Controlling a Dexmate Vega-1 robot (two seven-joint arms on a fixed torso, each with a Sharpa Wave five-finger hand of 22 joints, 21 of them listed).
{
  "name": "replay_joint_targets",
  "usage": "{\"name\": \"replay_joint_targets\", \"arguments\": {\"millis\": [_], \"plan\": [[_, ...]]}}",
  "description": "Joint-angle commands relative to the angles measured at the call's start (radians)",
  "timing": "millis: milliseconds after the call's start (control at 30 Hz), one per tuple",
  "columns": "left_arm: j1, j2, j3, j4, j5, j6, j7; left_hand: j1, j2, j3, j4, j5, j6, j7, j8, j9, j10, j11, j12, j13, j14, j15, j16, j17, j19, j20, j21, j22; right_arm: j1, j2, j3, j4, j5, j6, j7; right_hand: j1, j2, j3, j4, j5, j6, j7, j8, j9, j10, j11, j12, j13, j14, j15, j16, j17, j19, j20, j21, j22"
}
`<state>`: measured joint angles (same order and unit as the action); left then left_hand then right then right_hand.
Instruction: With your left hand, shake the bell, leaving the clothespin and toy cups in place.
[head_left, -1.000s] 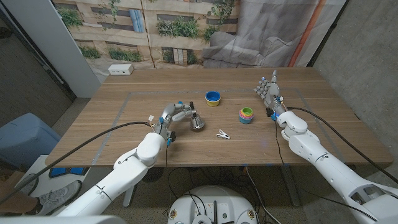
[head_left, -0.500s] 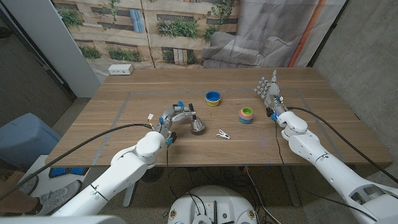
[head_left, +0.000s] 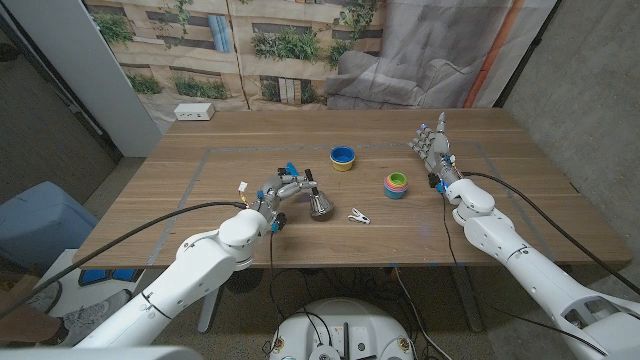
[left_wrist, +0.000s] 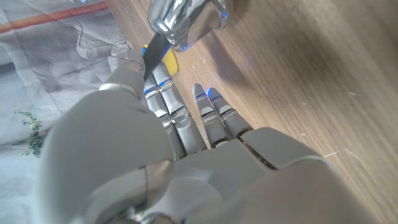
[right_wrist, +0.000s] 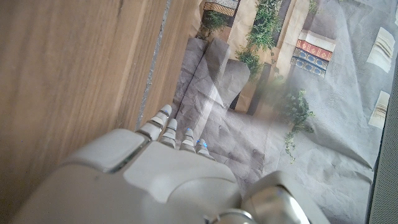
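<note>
My left hand (head_left: 283, 188) pinches the black handle of a small silver bell (head_left: 320, 206) left of the table's middle. The bell hangs mouth down, close over the wood. In the left wrist view the bell (left_wrist: 186, 22) shines beyond my fingertips (left_wrist: 208, 99), its dark handle held at the thumb side. A white clothespin (head_left: 358, 215) lies just right of the bell. A stack of coloured toy cups (head_left: 396, 184) stands further right, and a blue and yellow cup (head_left: 343, 158) stands behind the bell. My right hand (head_left: 432, 145) stands at the right with fingers apart, holding nothing.
A white box (head_left: 194, 112) sits at the table's (head_left: 200, 215) back left corner. A grey cloth backdrop (head_left: 400, 70) hangs behind the far edge. In the right wrist view my right hand (right_wrist: 168, 174) is beside the wooden table top (right_wrist: 74, 68).
My left hand has carried the bell a little to the right and toward the front edge, nearer the clothespin. The right hand, cups and clothespin have stayed put.
</note>
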<state>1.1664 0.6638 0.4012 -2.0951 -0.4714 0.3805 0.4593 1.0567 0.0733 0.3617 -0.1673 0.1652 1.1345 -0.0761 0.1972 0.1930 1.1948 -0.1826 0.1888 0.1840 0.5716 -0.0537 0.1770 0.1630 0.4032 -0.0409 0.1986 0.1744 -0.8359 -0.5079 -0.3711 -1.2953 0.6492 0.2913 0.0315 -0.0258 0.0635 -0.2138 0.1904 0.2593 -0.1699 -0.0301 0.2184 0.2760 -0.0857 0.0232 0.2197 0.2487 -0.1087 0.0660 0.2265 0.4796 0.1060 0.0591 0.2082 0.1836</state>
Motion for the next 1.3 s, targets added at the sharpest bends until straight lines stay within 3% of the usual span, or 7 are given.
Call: {"name": "replay_joint_targets", "arguments": {"millis": [33,267,700,900,1033,1300], "plan": [[-0.028,0.041,0.068,0.078,0.187,-0.249,-0.022,0.003,0.011,-0.004,0.001,0.005,0.009,0.01,0.002,0.006,0.042,-0.041,0.006,0.004,-0.005,-0.144,0.0,0.002,-0.007,-0.016,-0.002,0.002,0.001,0.001,-0.001,0.0,-0.001,0.0,-0.001,0.003,0.098,-0.006,-0.001,0.005,-0.009,-0.003,0.006,0.004,-0.004,0.001,0.005,0.002,-0.007,0.002,0.007,0.005,0.008,-0.002,0.007,0.003],[-0.049,0.046,0.103,0.186,0.375,-0.457,-0.024,0.004,0.012,-0.006,0.0,0.005,0.008,0.011,0.002,0.006,0.041,-0.041,0.005,0.004,-0.006,-0.144,0.0,0.002,-0.007,-0.015,-0.001,0.002,0.001,0.001,-0.001,0.002,0.0,0.001,0.001,0.003,0.097,-0.006,-0.001,0.005,-0.009,-0.003,0.006,0.004,-0.004,0.001,0.005,0.002,-0.007,0.002,0.007,0.005,0.008,-0.003,0.007,0.003],[-0.135,-0.004,0.126,0.495,0.631,-0.804,0.017,0.006,0.017,-0.008,0.001,0.006,0.005,0.006,0.002,0.006,0.037,-0.041,0.004,0.004,-0.004,-0.147,0.002,0.003,-0.006,-0.014,0.0,0.002,0.002,0.001,-0.001,0.002,0.0,0.001,0.001,0.003,0.097,-0.006,-0.001,0.005,-0.008,-0.002,0.006,0.004,-0.005,0.002,0.005,0.002,-0.007,0.002,0.008,0.005,0.009,-0.004,0.007,0.003],[-0.193,-0.039,0.135,0.633,0.769,-0.948,0.098,0.008,0.018,-0.008,0.0,0.006,0.004,0.007,0.001,0.006,0.035,-0.041,0.004,0.004,-0.003,-0.149,0.002,0.003,-0.006,-0.014,0.0,0.002,0.001,0.001,0.0,0.002,0.0,0.001,0.001,0.003,0.098,-0.006,-0.001,0.005,-0.009,-0.001,0.006,0.004,-0.004,0.002,0.005,0.002,-0.006,0.001,0.008,0.005,0.009,-0.004,0.007,0.003],[-0.255,-0.053,0.153,0.739,0.919,-1.078,0.203,0.01,0.02,-0.008,0.0,0.006,0.003,0.007,0.001,0.006,0.034,-0.041,0.003,0.004,-0.002,-0.152,0.003,0.003,-0.007,-0.015,0.0,0.001,0.001,0.001,0.0,0.001,0.0,0.0,0.0,0.003,0.098,-0.006,-0.001,0.005,-0.009,-0.001,0.006,0.004,-0.004,0.002,0.005,0.002,-0.006,0.002,0.008,0.005,0.008,-0.003,0.007,0.003],[-0.285,-0.054,0.168,0.778,1.028,-1.13,0.276,0.011,0.017,-0.011,-0.001,0.006,0.003,0.001,0.002,0.006,0.029,-0.041,0.002,0.004,-0.005,-0.154,0.001,0.003,-0.009,-0.015,-0.001,0.001,0.001,0.001,-0.001,0.0,-0.001,0.0,0.0,0.003,0.097,-0.006,-0.001,0.005,-0.009,-0.002,0.006,0.004,-0.005,0.001,0.005,0.002,-0.006,0.001,0.008,0.005,0.009,-0.004,0.007,0.003]]}}
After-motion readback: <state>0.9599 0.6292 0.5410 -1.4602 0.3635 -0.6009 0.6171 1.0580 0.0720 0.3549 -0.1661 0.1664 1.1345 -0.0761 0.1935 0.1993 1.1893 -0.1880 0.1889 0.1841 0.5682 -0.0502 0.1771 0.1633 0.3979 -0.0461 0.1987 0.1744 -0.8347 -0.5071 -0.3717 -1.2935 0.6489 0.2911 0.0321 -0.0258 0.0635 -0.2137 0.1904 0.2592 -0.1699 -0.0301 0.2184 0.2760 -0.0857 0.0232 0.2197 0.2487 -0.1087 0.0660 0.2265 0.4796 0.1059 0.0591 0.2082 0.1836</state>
